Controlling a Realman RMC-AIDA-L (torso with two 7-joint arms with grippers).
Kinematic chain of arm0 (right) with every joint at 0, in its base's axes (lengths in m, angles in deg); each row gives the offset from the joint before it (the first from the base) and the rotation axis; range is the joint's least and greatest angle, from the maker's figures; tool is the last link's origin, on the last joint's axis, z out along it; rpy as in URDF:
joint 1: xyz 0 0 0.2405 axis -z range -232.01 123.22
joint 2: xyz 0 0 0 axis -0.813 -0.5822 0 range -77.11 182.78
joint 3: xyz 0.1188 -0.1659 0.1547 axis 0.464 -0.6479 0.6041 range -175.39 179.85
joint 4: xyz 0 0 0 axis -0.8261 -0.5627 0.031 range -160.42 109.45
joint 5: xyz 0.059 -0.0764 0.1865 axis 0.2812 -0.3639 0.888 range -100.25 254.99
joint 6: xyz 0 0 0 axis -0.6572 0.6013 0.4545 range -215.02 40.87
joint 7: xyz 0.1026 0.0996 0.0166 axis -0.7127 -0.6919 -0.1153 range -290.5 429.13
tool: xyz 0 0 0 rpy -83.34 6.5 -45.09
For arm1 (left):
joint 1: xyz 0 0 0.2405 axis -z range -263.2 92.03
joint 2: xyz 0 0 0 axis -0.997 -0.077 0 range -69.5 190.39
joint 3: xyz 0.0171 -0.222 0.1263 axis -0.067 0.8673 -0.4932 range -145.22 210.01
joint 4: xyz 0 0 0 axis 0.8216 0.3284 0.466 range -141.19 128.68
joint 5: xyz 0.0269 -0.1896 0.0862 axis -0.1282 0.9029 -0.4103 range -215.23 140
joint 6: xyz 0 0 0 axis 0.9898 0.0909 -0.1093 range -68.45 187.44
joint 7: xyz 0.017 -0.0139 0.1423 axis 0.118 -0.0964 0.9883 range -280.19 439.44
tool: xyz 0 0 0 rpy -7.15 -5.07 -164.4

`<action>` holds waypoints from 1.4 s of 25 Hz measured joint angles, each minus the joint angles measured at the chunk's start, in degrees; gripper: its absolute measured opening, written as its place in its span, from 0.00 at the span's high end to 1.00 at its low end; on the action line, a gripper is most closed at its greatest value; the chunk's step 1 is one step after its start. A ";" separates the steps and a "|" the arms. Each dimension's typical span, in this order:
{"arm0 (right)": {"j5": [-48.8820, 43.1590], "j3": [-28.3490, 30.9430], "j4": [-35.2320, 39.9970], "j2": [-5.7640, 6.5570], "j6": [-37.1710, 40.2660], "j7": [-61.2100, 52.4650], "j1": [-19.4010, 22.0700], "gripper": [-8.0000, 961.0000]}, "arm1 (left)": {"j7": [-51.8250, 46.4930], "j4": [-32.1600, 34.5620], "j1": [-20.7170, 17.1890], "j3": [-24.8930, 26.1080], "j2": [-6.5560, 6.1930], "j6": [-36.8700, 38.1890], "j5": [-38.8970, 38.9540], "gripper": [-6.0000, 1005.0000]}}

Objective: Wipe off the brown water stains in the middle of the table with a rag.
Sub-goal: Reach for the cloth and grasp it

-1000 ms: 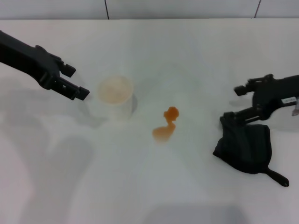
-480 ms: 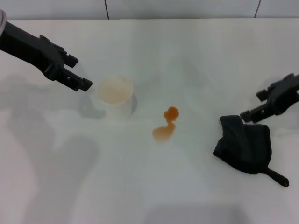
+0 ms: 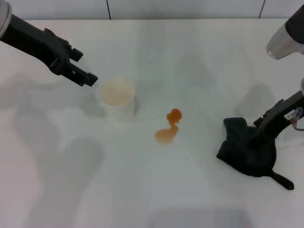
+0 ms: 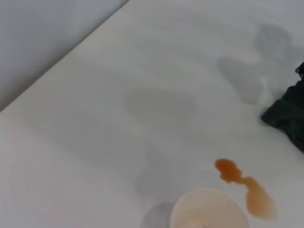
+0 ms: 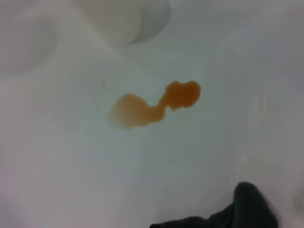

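Your right gripper (image 3: 259,129) sits down on the rag (image 3: 247,149) at about 4 o'clock on the worktop (image 3: 199,61); you cannot tell whether it has clenched the cloth. The brown water stains (image 3: 168,128) lie at the centre, untouched. Your left gripper (image 3: 85,78) hangs released at 10 o'clock, just beside the cup (image 3: 117,97).

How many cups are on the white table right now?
1. A single pale, beige-lined cup stands on the white table, near the left gripper, on the robot's left of the orange-brown water stains. No others appear.
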 joint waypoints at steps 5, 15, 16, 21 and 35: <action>0.08 -1.74 -0.57 -0.11 -1.79 -0.09 -0.12 0.14 | 0.04 -0.13 0.22 0.00 0.25 -0.57 -0.07 0.11; -0.06 -4.23 -4.29 -0.23 -5.31 -0.18 -1.18 0.16 | -0.06 -0.27 0.64 0.00 0.46 -0.87 -0.22 0.11; -0.06 -4.23 -4.46 -0.23 -5.56 -0.18 -1.22 0.17 | -0.08 -0.27 0.67 0.00 0.46 -0.88 -0.28 0.11; -0.06 -4.24 -4.94 -0.23 -6.38 -0.13 -1.25 0.18 | -0.10 -0.29 0.88 0.00 0.61 -1.21 -0.70 0.11; -0.11 -4.56 -6.75 -0.22 -7.77 0.00 -1.47 0.23 | -0.31 -0.29 1.13 0.01 0.63 -1.70 -0.90 0.11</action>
